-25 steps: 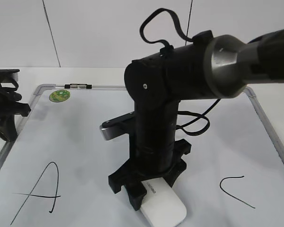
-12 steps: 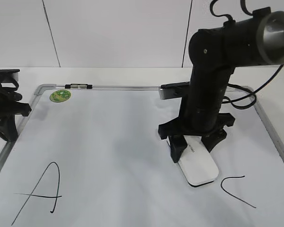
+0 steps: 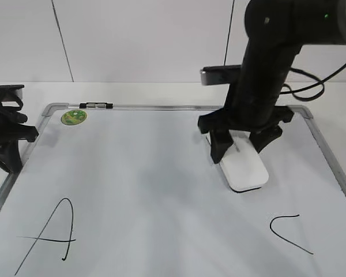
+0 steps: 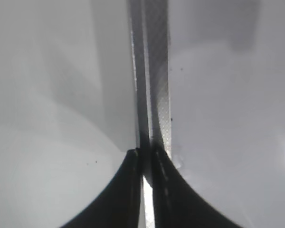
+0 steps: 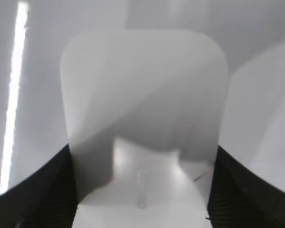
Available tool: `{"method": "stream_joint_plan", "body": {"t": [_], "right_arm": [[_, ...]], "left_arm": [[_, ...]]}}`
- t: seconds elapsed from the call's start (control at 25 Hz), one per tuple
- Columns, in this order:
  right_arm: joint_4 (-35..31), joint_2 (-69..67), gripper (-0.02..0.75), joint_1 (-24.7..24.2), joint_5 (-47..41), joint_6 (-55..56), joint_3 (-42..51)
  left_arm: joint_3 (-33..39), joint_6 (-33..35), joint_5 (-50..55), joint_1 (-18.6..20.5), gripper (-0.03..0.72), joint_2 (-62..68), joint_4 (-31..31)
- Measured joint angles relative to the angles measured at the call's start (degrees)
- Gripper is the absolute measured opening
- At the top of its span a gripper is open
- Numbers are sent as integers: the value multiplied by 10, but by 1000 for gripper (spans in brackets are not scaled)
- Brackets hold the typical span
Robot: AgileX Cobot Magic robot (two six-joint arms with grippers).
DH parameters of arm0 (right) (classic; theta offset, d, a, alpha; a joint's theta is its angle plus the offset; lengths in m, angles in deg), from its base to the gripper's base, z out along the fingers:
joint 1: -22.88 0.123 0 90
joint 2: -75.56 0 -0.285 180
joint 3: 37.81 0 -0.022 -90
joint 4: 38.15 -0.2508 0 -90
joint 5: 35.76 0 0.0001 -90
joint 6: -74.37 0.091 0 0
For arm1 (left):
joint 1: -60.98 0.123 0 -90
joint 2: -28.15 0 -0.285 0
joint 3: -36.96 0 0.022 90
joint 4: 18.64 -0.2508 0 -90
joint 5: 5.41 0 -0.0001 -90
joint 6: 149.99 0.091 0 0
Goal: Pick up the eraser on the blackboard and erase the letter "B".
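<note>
The right tool [image 3: 240,148] is pinching the flat white rounded plastic eraser [image 3: 244,168] by its sides; the eraser is sitting flat on the large white silver-framed blackboard [image 3: 132,173], right of centre, its long axis pointing toward the near edge. No letter "B" is showing between the black "A" [image 3: 49,234] and "C" stroke [image 3: 289,232], so the wiping looks finished. The left tool [image 4: 146,190] is pressed together over the board's left frame, much farther from the eraser.
</note>
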Motion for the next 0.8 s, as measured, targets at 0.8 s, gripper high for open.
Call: {"method": "stream_joint_plan", "body": {"t": [0.8], "right_arm": [[-41,45,535,-242,-36,-106,44]], "left_arm": [[0,0,9,0,22,0,5]]}}
